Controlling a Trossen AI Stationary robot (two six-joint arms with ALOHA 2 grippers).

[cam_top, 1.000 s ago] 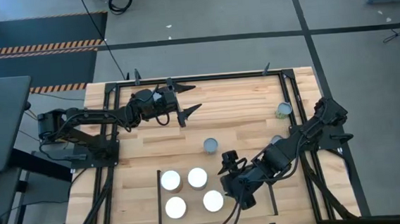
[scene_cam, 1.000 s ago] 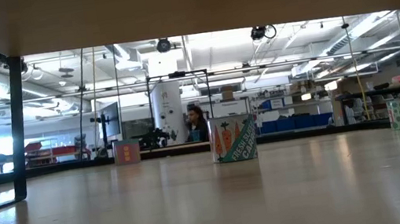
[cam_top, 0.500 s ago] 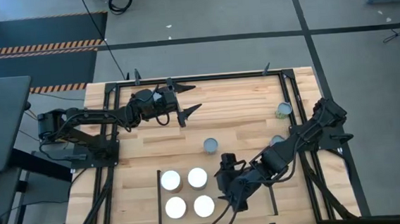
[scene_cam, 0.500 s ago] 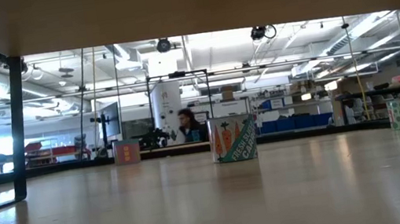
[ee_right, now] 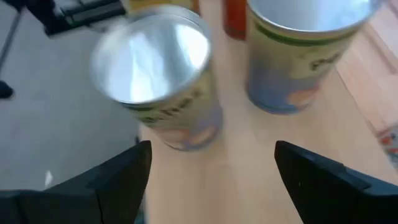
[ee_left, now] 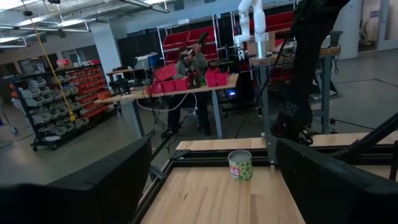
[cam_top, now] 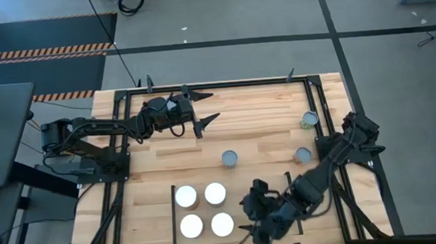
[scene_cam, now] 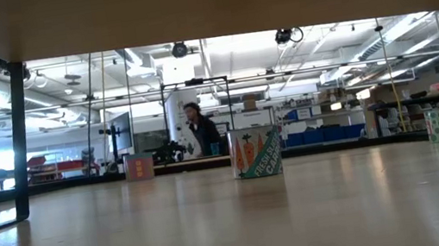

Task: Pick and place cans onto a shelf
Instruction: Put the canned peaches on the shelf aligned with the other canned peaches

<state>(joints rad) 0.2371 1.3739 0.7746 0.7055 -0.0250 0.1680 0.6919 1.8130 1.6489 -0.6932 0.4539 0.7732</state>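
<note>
Shelf (cam_top: 276, 189) | 4 cans (cam_top: 201, 209) (left half) | right claw (cam_top: 249, 212) beside, open, empty

Pale wood surface (cam_top: 264, 115) with the shelf (cam_top: 276, 181) lying at its near edge, four white-topped cans (cam_top: 201, 209) squared on it. Three more cans (cam_top: 230, 159) sit mid-surface and toward the right edge.

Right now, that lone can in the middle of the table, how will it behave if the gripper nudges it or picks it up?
The can stands upright on its flat base, so a low nudge would probably slide it rather than roll it. Its rigid round wall looks stiff, likely safe under a firm pinch. A push near the top might tip it, and then it would roll.
</note>
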